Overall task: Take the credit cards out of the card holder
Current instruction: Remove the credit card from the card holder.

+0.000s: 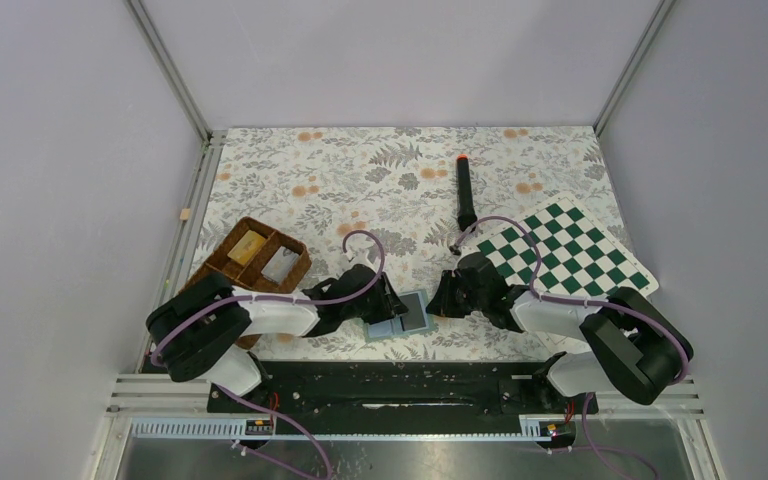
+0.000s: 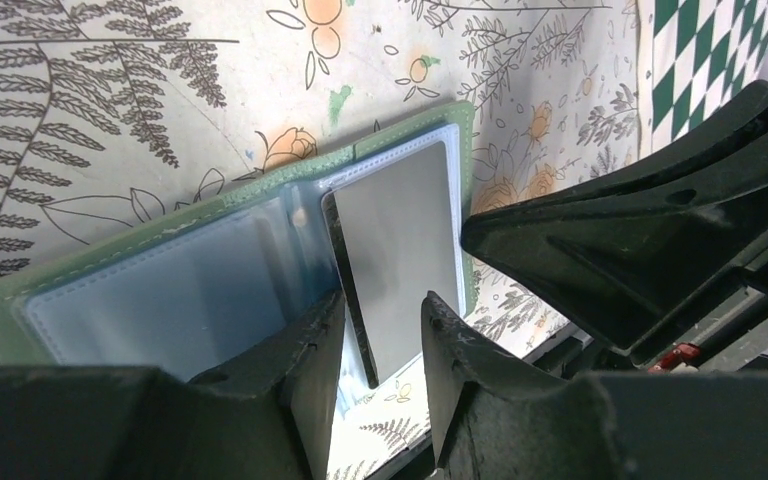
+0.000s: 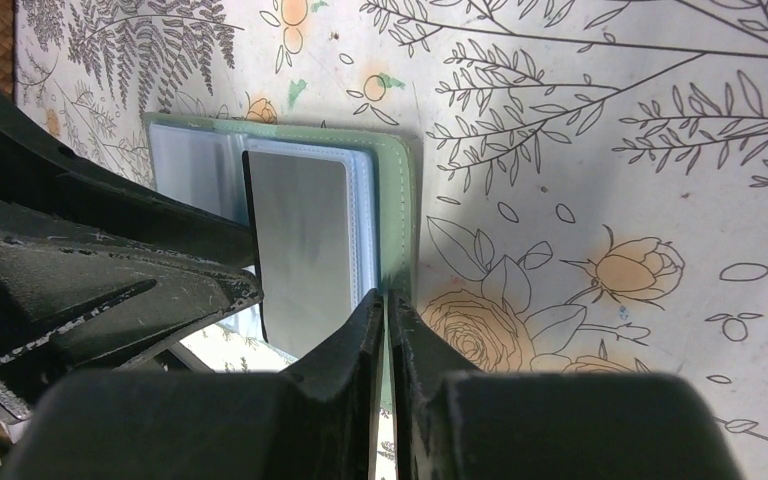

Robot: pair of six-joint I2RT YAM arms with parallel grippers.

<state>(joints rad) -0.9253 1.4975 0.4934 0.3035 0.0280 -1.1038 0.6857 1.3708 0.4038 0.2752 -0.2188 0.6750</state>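
My right tool (image 3: pixel 387 300) pinches the right edge of the open sage-green bifold card holder (image 3: pixel 401 200) on the floral surface (image 3: pixel 610 120); my left tool (image 2: pixel 382 310) stands spread astride its silvery-grey card (image 2: pixel 400 240).

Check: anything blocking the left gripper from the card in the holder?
Nothing visible. The credit card lies inside the card holder, its near end between the fingers of the left gripper. The right gripper pinches the holder's edge, clear of the card.
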